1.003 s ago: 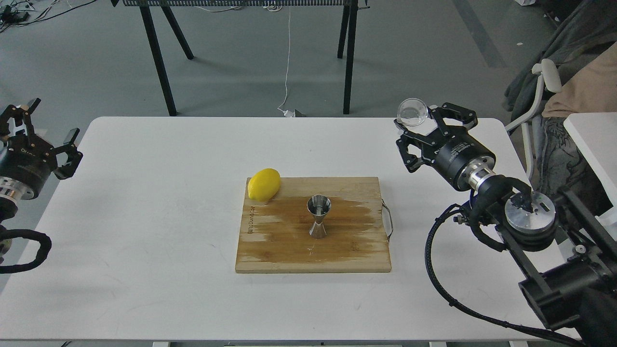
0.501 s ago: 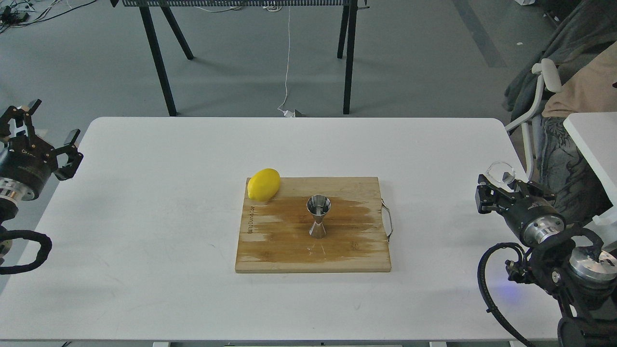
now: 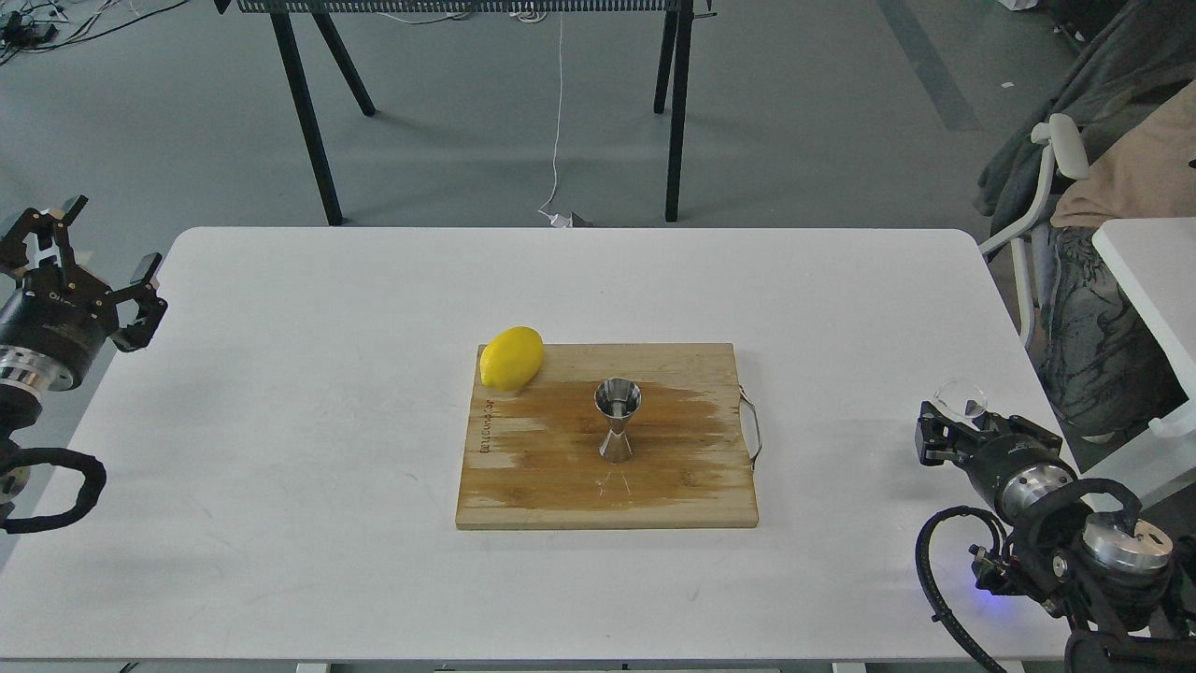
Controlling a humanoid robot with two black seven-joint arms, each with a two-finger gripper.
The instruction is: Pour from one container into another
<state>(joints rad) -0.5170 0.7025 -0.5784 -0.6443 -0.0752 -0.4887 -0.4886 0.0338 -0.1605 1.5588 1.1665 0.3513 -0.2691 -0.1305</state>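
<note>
The steel jigger (image 3: 618, 421) stands upright in the middle of the wooden cutting board (image 3: 542, 486). The small clear glass cup (image 3: 960, 396) sits at the tip of my right gripper (image 3: 955, 422), low over the table's right edge and far right of the jigger. That gripper looks shut on the cup, though its fingers are small and dark. My left gripper (image 3: 96, 250) hangs open off the table's left edge with nothing between its fingers.
A yellow lemon (image 3: 511, 357) rests on the board's back left corner. The board has a metal handle (image 3: 753, 430) on its right side. A chair (image 3: 1056, 187) draped with clothes and a second white table (image 3: 1154, 276) stand to the right.
My right arm has swung down and back to the right with the glass cup, from high over the table's back right to low at its right edge. The left gripper barely shifted.
</note>
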